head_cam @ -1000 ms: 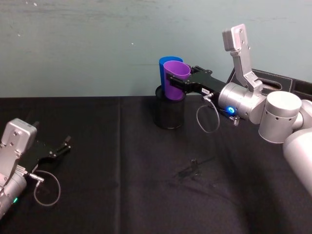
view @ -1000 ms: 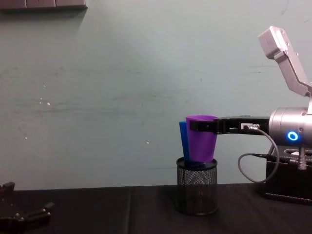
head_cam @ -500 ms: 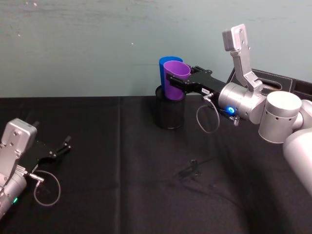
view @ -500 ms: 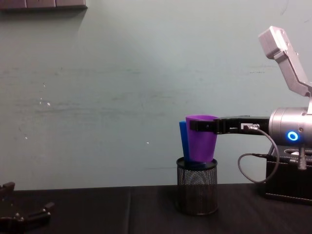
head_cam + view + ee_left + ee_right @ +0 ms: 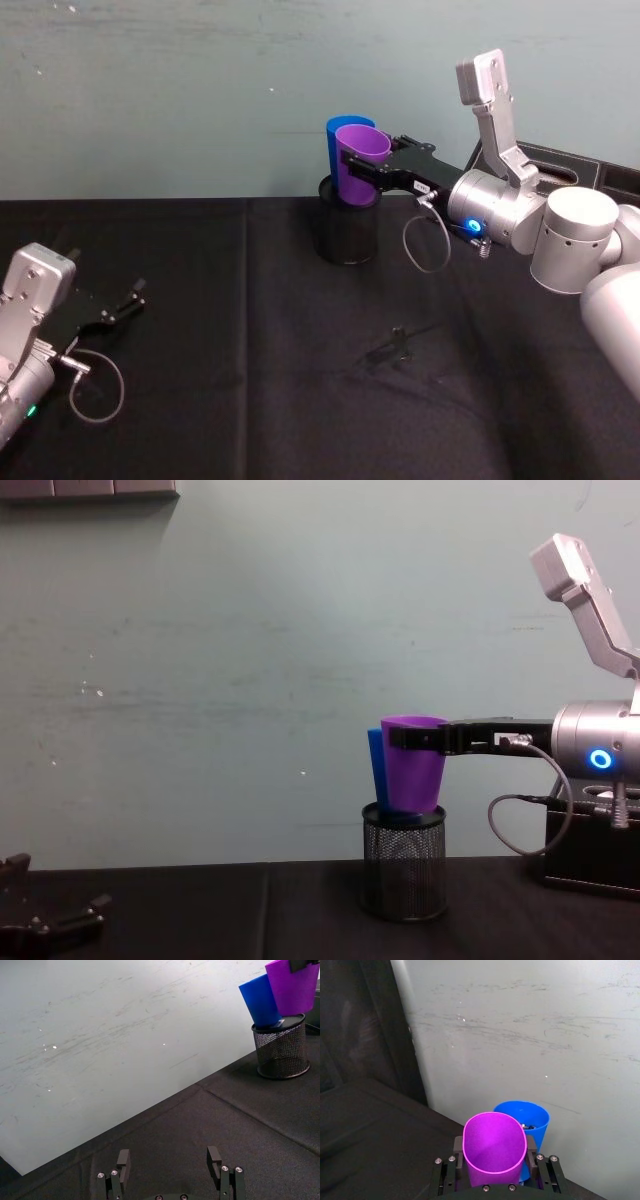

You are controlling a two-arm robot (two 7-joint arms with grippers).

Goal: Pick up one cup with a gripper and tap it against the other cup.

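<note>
Head view first. Spotted the right gripper reaching in over the holder, fingers pinched on the purple cup just under its rim, one on each side. Holding that cup pretty much upright, base right down at the holder's mouth, maybe dipping a touch inside going by the chest view. Found the blue cup parked in the holder too, leaning out of it toward the robot's left, on the far side of the purple one from the gripper. Looks pressed right up against the purple cup, side to side, but honestly can't swear to real contact from any angle. Caught some small dark bits inside the blue cup in the right wrist view, too tiny to identify. Holder itself standing on the black table, close up to the pale green wall. Left gripper: way off from the holder on the robot's left, low over the table, fingers spread wide with nothing between them. Also clocked a black box on the robot's right of the holder, partly hidden by the silver arm with the glowing blue ring. Loose grey cable looping down from that arm, hanging just beside the holder, not touching it.
</note>
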